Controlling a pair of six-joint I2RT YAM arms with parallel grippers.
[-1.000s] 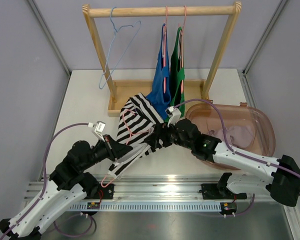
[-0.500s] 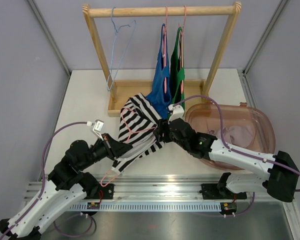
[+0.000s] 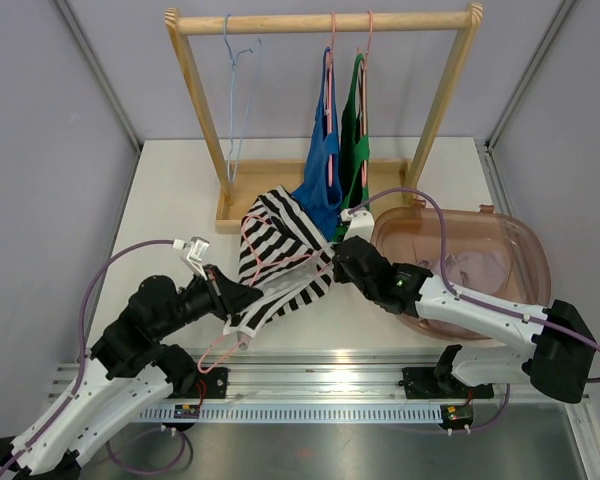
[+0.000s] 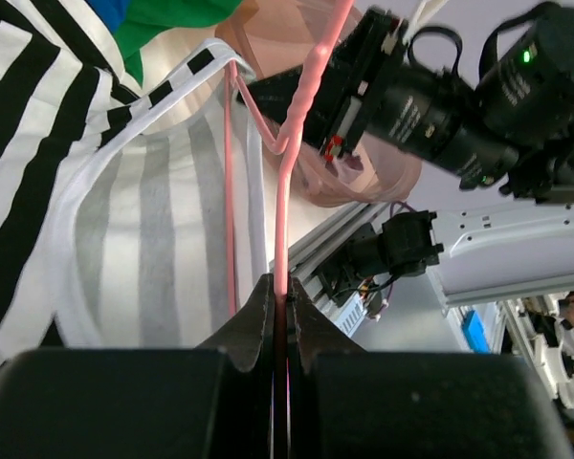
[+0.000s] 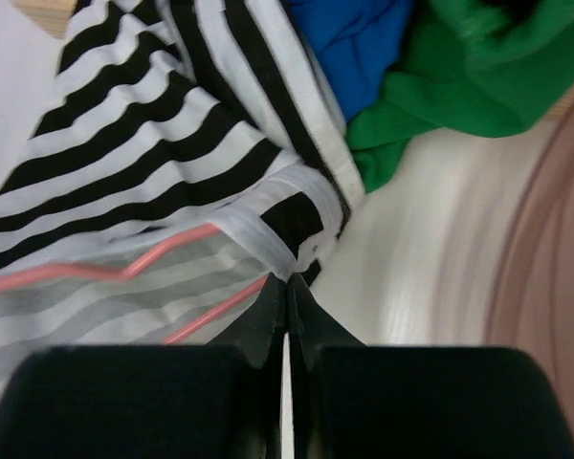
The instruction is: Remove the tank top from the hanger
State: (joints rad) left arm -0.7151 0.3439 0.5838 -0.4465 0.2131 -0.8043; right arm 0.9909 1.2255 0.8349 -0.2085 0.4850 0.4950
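A black-and-white striped tank top (image 3: pixel 280 240) lies on the table in front of the rack, still threaded on a pink wire hanger (image 3: pixel 278 263). My left gripper (image 3: pixel 242 297) is shut on the hanger's wire (image 4: pixel 285 191), which runs straight up from between the jaws (image 4: pixel 280 287). The hanger's hook (image 3: pixel 216 355) points toward the near edge. My right gripper (image 3: pixel 332 262) is at the top's right side. It is shut on the white-trimmed edge of the tank top (image 5: pixel 268 244), just beside the pink wire (image 5: pixel 105 268). The fingertips (image 5: pixel 287 279) pinch only the fabric.
A wooden rack (image 3: pixel 320 20) stands at the back. It carries an empty light-blue hanger (image 3: pixel 232 90), a blue top (image 3: pixel 320 175) and a green top (image 3: pixel 356 150). A translucent pink tub (image 3: pixel 500 250) with cloth inside sits to the right, under my right arm.
My right gripper went from open to shut on the tank top's trimmed edge, shifting slightly down and right. The empty blue hanger has swung to hang straighter. The left gripper keeps hold of the hanger.
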